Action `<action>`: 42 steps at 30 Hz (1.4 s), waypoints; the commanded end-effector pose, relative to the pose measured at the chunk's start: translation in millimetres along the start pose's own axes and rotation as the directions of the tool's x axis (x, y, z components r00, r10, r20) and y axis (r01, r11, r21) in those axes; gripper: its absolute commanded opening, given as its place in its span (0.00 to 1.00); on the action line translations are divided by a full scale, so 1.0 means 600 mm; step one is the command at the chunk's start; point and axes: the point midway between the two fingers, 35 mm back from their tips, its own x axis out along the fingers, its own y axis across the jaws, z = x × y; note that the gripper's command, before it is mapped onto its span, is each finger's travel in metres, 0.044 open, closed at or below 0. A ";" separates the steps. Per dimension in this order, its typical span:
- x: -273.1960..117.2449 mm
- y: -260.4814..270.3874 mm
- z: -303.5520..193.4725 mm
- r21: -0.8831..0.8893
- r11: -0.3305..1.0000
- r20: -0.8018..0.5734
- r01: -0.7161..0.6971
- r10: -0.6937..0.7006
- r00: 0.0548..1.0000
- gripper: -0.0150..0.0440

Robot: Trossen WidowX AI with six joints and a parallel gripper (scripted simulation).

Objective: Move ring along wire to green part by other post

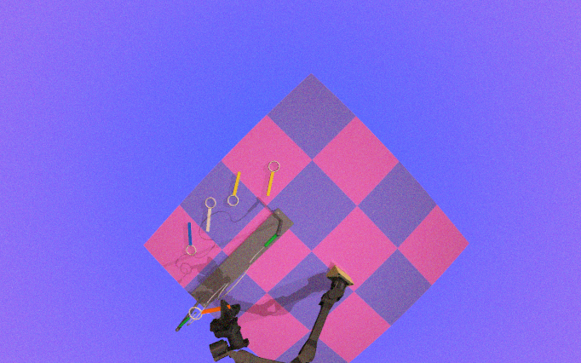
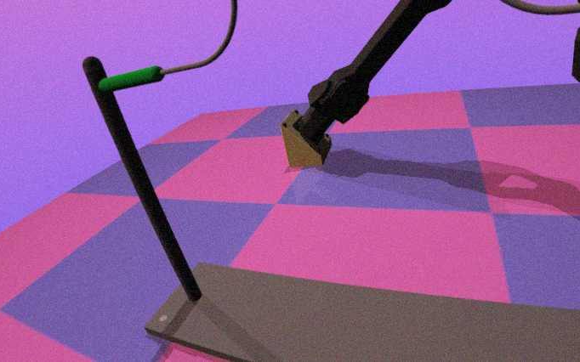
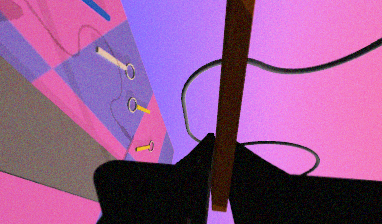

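"Gripper (image 1: 226, 308) (image 3: 216, 138) clenched on the orange handle (image 1: 211, 310) (image 3: 237, 75). Where's the ring?"

"By the green part (image 1: 184, 321) at the lower-left post (image 1: 178, 328), seen from above. The wrist view doesn't show it, so I can't tell how centred the wire is."

"So what worries you?"

"Clearance. I judge the carry is only starting, and the grey wire (image 1: 256, 255) (image 2: 234, 13) (image 3: 183, 95) bends sharply. If the wrist turns late in a bend, the ring's rim scrapes grey."

"And the handle?"

"It's a long lever. A small twist at the fingers swings the ring a lot, and a slip in the grip would do the same. The fingers themselves could brush a loop too."

"Then the finish?"

"The far green part (image 1: 271, 239) (image 2: 133, 78) is short, beside its post (image 2: 134, 166). Release too early and the ring could hang on grey; back out crookedly and a finger drags it."

"Anything beyond, on the mat?"

"The pale-handled ring (image 1: 208, 218) (image 3: 110, 58) lies past the base board (image 1: 243, 256) (image 2: 373, 324) (image 3: 33, 130). Low risk, unless the arm dips."
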 end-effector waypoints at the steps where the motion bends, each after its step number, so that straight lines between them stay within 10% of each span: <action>1: -0.003 -0.023 0.002 -0.056 0.998 0.004 0.042 -0.042 0.999 0.00; 21: -0.011 -0.086 0.015 -0.236 0.962 0.017 0.137 -0.137 0.990 0.00; 42: -0.012 -0.080 0.017 -0.049 0.998 0.002 0.027 -0.027 1.000 0.00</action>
